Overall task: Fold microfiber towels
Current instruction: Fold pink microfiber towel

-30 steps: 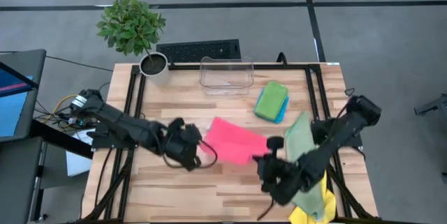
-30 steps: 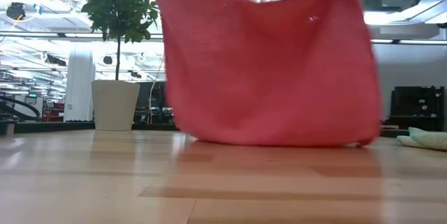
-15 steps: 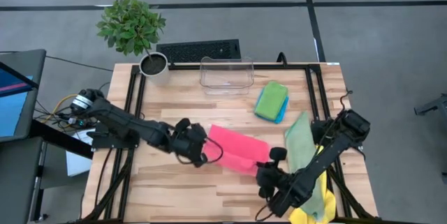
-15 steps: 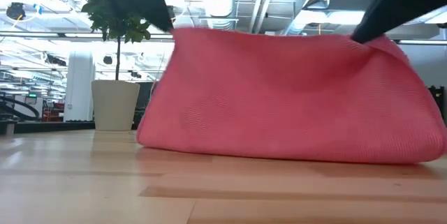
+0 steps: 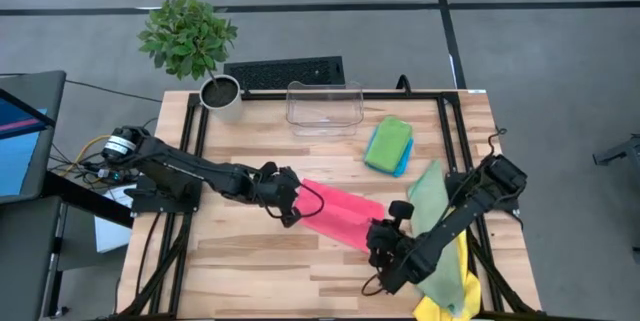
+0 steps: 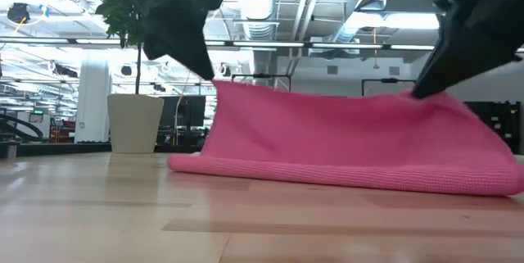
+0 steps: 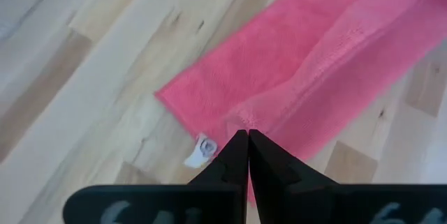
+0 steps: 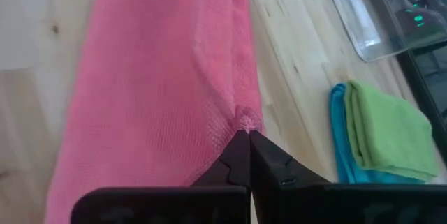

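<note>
The pink towel (image 5: 340,216) lies doubled over at the table's middle. Its lower layer (image 7: 230,88) rests flat on the wood, with a small white tag (image 7: 202,148). Its upper layer (image 6: 344,132) slopes up to both grippers. My left gripper (image 5: 295,206) is shut on the towel's left end, and my right gripper (image 5: 385,236) on its right end. A folded bright green towel (image 5: 388,141) sits on a blue one (image 5: 403,159) at the far right. A sage towel (image 5: 428,201) and a yellow one (image 5: 450,301) lie under my right arm. My left gripper pinches the upper layer's edge (image 7: 244,119) at the towel's left corner between its two fingertips. It comes slanting down from the left. That corner stands raised off the table (image 6: 217,83). My right gripper pinches the upper layer's right corner (image 8: 246,121) between its fingertips, slanting down from the right. The cloth puckers at the tips. That corner (image 6: 409,97) is held above the table and the layer between the grippers sags a little.
A clear plastic bin (image 5: 325,106) stands at the far edge, with a keyboard (image 5: 285,71) behind it and a potted plant (image 5: 205,61) at the far left corner. Bare wood (image 5: 250,271) lies along the near edge and on the left.
Both grippers have come down toward the table, and the left one has also gone toward the right. The pink towel, which hung upright with only its lower edge on the table, has sunk and folded over: its lower part now lies flat and its held edge is much lower.
</note>
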Robot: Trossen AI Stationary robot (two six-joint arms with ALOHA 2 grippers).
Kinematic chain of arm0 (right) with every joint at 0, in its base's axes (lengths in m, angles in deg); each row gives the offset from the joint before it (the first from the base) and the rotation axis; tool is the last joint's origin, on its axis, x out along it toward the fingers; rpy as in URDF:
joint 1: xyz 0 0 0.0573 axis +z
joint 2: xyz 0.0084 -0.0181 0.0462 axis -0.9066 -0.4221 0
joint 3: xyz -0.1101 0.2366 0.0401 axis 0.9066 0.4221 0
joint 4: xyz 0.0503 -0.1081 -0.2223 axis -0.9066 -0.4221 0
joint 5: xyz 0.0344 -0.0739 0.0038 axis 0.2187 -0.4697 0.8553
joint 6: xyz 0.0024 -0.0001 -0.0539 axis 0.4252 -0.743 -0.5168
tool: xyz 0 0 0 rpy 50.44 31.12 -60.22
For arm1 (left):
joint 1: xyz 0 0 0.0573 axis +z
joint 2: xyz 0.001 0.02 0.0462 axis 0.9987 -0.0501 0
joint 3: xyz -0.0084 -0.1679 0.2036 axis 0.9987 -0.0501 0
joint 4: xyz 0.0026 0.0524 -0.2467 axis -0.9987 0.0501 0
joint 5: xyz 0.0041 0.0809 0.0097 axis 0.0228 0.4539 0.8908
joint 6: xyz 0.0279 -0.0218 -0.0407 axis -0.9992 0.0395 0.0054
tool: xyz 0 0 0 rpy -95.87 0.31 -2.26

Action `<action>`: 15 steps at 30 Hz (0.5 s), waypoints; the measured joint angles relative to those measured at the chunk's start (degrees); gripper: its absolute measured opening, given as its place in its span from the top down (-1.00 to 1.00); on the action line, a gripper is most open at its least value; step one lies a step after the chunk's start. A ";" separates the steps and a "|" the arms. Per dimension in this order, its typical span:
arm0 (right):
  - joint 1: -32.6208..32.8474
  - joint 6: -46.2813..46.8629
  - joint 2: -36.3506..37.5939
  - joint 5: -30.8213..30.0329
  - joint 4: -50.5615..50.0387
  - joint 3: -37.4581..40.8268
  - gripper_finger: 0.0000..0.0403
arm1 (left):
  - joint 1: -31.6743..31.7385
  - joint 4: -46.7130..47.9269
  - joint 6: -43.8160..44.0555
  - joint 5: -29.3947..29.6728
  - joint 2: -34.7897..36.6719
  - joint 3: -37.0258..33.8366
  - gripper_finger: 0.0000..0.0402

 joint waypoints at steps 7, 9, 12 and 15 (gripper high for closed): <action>-2.92 -2.97 0.00 2.31 0.04 1.05 0.87 | -1.97 1.27 3.19 -1.64 0.25 0.89 1.00; -3.05 -3.52 0.00 2.75 0.01 1.05 0.87 | -2.27 1.25 3.42 -2.40 0.35 1.34 1.00; -3.15 -3.53 0.00 2.77 -0.19 1.12 0.89 | -1.52 1.82 2.66 -2.12 0.29 1.35 1.00; -3.18 -3.07 0.00 2.78 0.44 2.16 0.89 | -0.07 2.42 2.46 -1.91 -0.74 1.37 1.00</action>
